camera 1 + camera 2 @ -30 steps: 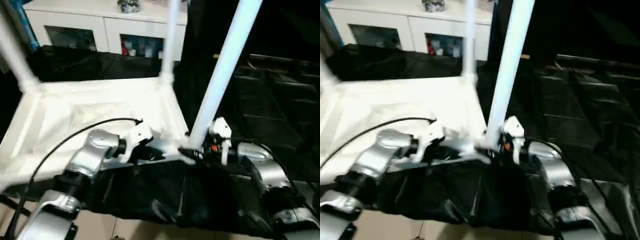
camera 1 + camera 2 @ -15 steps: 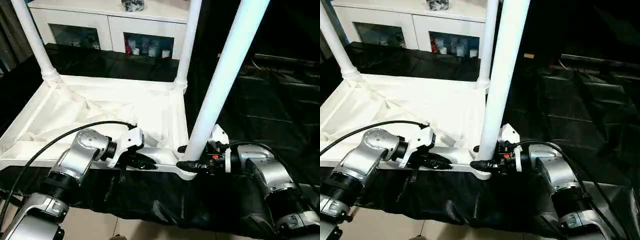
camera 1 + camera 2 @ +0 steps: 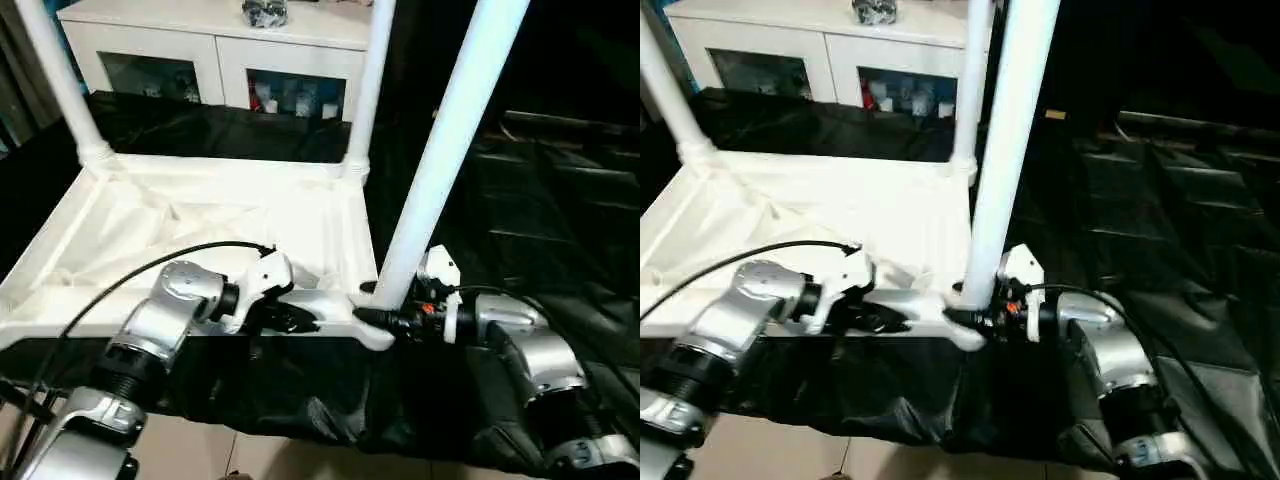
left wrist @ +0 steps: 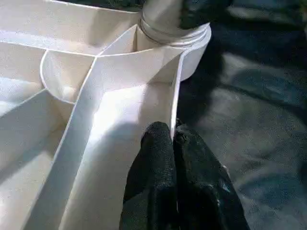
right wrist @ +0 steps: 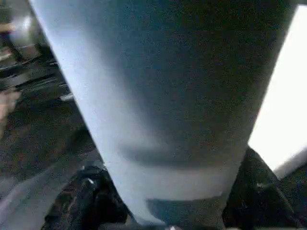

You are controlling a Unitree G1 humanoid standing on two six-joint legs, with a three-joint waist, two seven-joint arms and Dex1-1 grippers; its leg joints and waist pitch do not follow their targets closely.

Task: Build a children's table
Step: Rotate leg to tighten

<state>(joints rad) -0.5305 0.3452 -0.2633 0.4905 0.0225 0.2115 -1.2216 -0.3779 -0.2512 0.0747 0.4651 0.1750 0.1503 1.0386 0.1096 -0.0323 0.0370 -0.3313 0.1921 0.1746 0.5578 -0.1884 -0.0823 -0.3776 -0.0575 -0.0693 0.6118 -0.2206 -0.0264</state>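
The table top (image 3: 200, 240) lay upside down on a black sheet (image 3: 520, 220), ribbed underside up, with the near right leg (image 3: 440, 150) standing in its corner socket (image 4: 175, 43) and two far legs (image 3: 365, 80) already upright in theirs. Compared with half a second before, the near leg leaned a little less and the table top had turned and shifted slightly, with both grippers moving along with it; the cabinet behind stayed almost in place. That suggested the leg was being seated straighter, with a fourth corner probably left to fill.

The right gripper (image 3: 385, 318) was clamped around the base of that leg. The left gripper (image 4: 173, 143) pinched the thin rim wall beside the socket, fingers nearly touching.

The plastic was smooth, matte white, with thin ribs fanning from the rounded socket. The legs were plain round tubes. The sheet was glossy and creased. Behind stood a white cabinet (image 3: 210, 50) with glass doors.
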